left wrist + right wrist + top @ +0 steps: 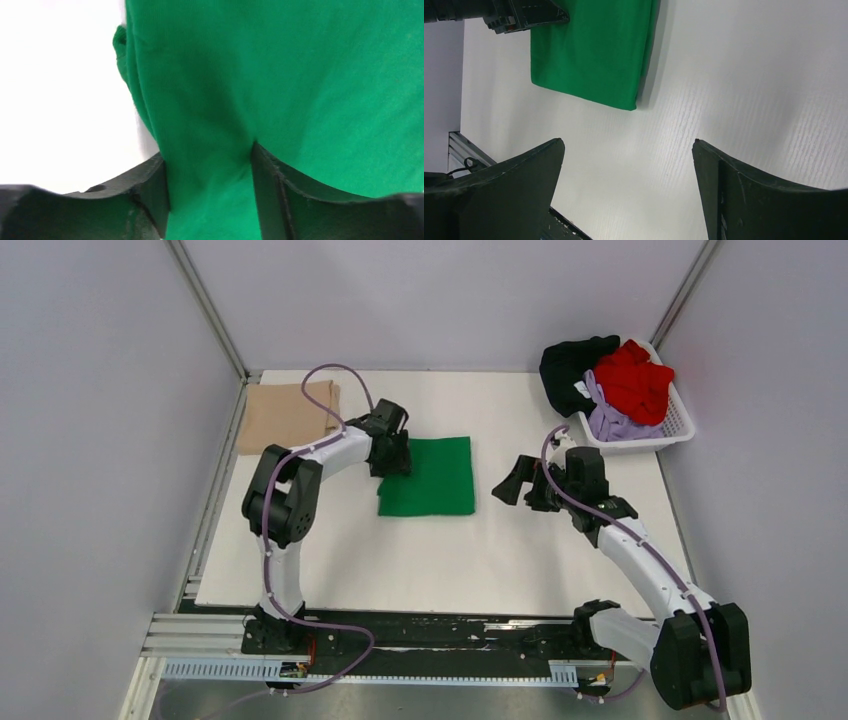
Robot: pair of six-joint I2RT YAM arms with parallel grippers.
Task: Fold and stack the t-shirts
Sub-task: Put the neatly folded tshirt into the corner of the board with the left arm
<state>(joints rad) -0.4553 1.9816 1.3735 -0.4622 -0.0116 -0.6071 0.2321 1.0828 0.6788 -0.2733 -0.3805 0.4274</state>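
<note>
Folded green shirt (432,478) is lying mid bench (450,560). Left pincer (209,160) is pinching its left edge, cloth bunching between the jaws. Right pincer (629,150) is hovering wide open nearby.

You see a plain bright green t-shirt (430,475) left of the white basket (684,420), a plain tan t-shirt (285,415) farther left of it, and inside it a black t-shirt (570,365), a red t-shirt (637,380) and a lavender t-shirt (612,422). The table (450,560) is white.
</note>
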